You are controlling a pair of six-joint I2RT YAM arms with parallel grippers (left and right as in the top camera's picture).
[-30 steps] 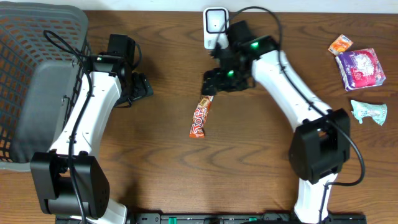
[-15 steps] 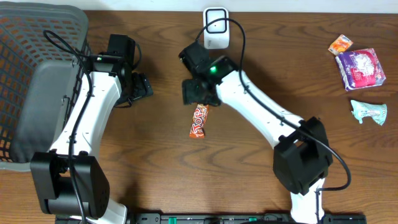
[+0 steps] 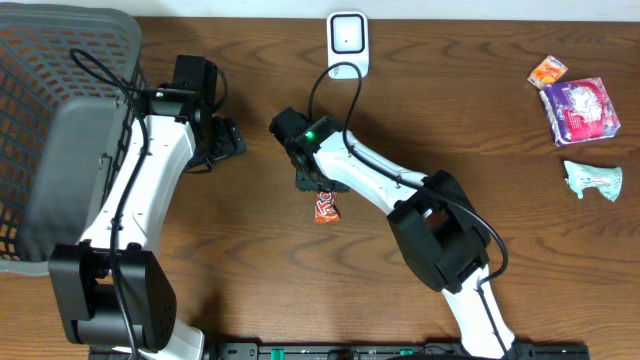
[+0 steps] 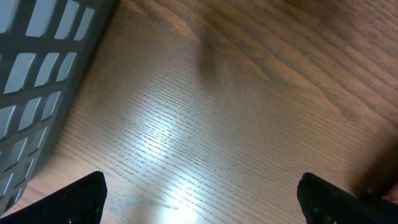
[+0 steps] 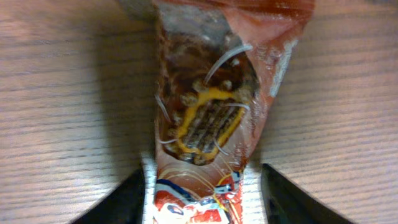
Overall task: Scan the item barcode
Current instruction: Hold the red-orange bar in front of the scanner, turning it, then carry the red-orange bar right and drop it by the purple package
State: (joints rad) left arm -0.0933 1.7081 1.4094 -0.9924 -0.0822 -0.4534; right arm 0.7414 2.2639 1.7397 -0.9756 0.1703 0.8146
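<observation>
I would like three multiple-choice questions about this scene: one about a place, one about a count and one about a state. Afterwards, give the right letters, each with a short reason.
1. In the overhead view, where does the white scanner stand?
A) top middle
B) bottom left
C) right edge

2. How many small packets lie at the far right?
A) one
B) three
C) five

3. How is the left gripper?
A) fully shut
B) shut on a cloth
C) open, with nothing between its fingers

Answers:
1 A: it stands at the top edge, near the centre.
2 B: there is one orange, one purple and one pale teal.
3 C: only the table shows between its wide-apart fingers.
</observation>
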